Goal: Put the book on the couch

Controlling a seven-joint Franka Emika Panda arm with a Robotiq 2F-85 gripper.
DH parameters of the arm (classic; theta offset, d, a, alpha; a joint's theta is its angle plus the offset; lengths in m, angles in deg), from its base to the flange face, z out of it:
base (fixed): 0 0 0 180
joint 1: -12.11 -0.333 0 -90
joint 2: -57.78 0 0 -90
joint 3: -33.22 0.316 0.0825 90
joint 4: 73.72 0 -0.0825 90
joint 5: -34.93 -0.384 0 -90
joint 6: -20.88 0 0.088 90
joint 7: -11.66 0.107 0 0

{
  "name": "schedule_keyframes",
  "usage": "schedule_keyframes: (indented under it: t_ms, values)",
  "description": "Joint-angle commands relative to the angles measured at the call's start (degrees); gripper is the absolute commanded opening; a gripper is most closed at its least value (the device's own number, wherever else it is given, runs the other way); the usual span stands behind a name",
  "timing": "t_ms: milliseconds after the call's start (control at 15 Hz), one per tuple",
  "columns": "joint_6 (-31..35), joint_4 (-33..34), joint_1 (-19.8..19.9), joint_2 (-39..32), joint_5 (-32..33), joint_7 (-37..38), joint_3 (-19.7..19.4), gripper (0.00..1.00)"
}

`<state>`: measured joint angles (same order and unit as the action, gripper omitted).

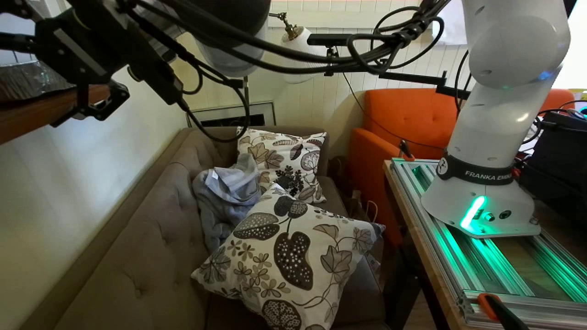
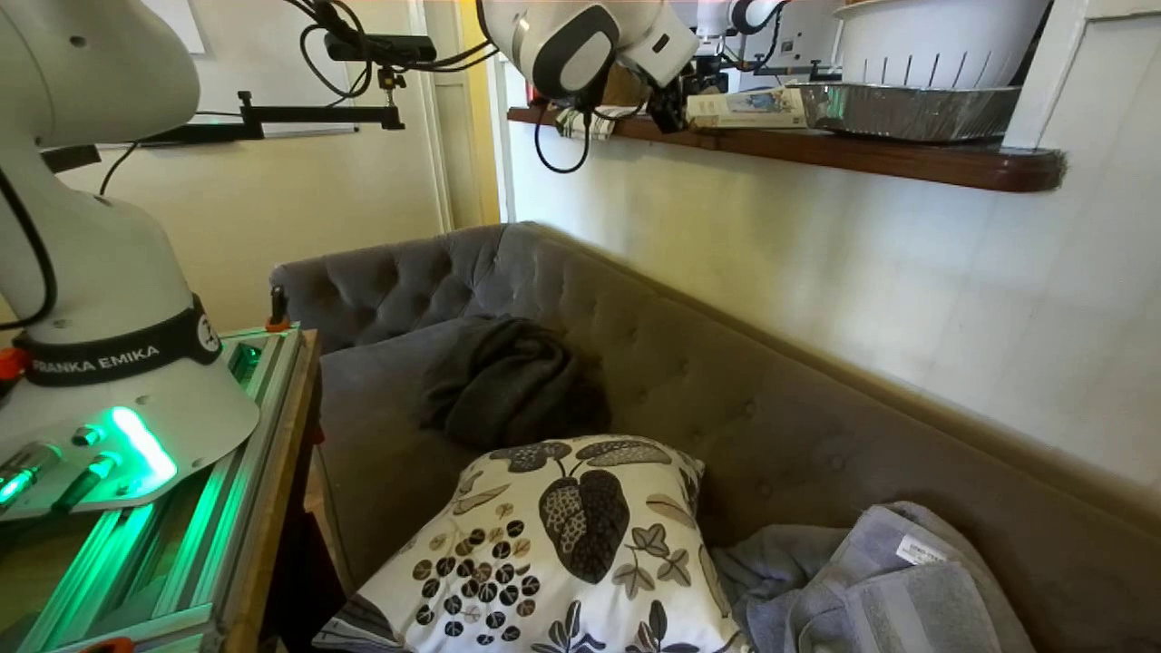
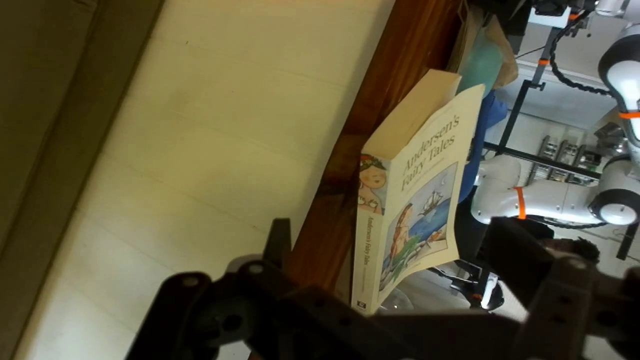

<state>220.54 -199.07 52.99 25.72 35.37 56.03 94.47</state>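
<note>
Book (image 3: 420, 200): "Andersen's Fairy Tales", cream-coloured, on the wooden ledge (image 2: 916, 165) above the couch (image 1: 137, 256); its front cover bows up a little.
Gripper (image 3: 391, 240): fingers wide apart; in the wrist view one stands left of the book, one right. In an exterior view it is just beside the book's left end; whether it touches, I cannot tell.
Ledge, right end: a foil tray (image 2: 907, 116) just right of the book, a white slotted container (image 2: 943, 45) resting on it.
Couch: grey-brown, button-tufted, running along the wall under the ledge.
Pillows, in an exterior view: leaf-patterned; the near pillow (image 1: 293, 256) lies tilted on the seat, the far pillow (image 1: 293, 160) leans at the couch's far end.
Towel (image 1: 229, 188): grey, crumpled against the backrest, left of the far pillow.
Dark cloth (image 2: 508, 381): heaped on the seat, toward the far end in an exterior view.
Robot arm (image 1: 481, 110): white, its base lit green, standing on a metal frame (image 1: 550, 309) on a table (image 1: 429, 256), right of the couch in this view.
Armchair (image 1: 406, 105): orange, far right, beyond the table.
</note>
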Motion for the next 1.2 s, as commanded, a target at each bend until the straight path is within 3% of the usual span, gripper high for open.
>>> schedule_keyframes:
  t_ms: [0, 533, 800, 1133]
  values:
    - [2.52, 1.99, 0.7, -5.27, 3.06, -0.7, 1.94, 1.0]
    - [-1.06, 8.3, 0.68, -15.76, 9.9, -1.22, 5.5, 1.0]
    - [-5.49, 11.17, 0.37, -21.11, 6.39, -8.39, 8.45, 1.0]
    - [-7.61, 13.99, -0.18, -24.87, 1.98, -15.69, 9.33, 1.0]
